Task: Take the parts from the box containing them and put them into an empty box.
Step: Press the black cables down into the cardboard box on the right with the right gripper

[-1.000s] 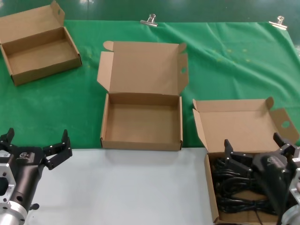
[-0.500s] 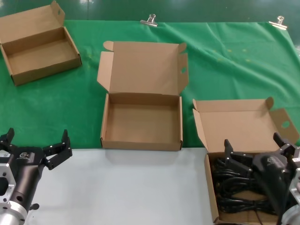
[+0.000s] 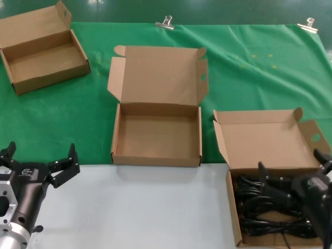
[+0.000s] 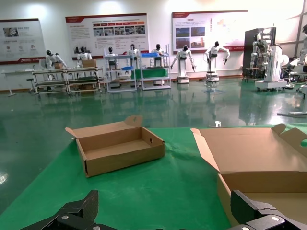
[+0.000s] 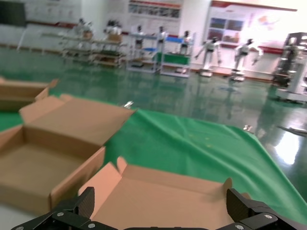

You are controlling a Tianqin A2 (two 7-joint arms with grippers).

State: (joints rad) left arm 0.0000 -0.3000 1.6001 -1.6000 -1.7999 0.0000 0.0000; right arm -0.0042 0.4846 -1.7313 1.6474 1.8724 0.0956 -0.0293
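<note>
Black power cables (image 3: 254,207) lie bundled in the near right carton (image 3: 259,137), whose lid stands open. My right gripper (image 3: 289,162) is open just above the cables and holds nothing. In the right wrist view its open fingers (image 5: 159,196) frame that carton's lid (image 5: 163,201), and the cables are hidden there. The empty box (image 3: 155,161) sits in the middle with its lid up; it also shows in the right wrist view (image 5: 48,167) and the left wrist view (image 4: 259,153). My left gripper (image 3: 40,150) is parked open over the white table at the near left (image 4: 164,201).
A third open empty carton (image 3: 44,57) sits at the far left on the green cloth (image 3: 259,67), also in the left wrist view (image 4: 120,148). Two metal clips (image 3: 165,22) hold the cloth's far edge. White tabletop (image 3: 145,207) fills the near middle.
My right gripper has moved slightly higher and a little to the right over the cable carton. The left arm and the cartons have not moved.
</note>
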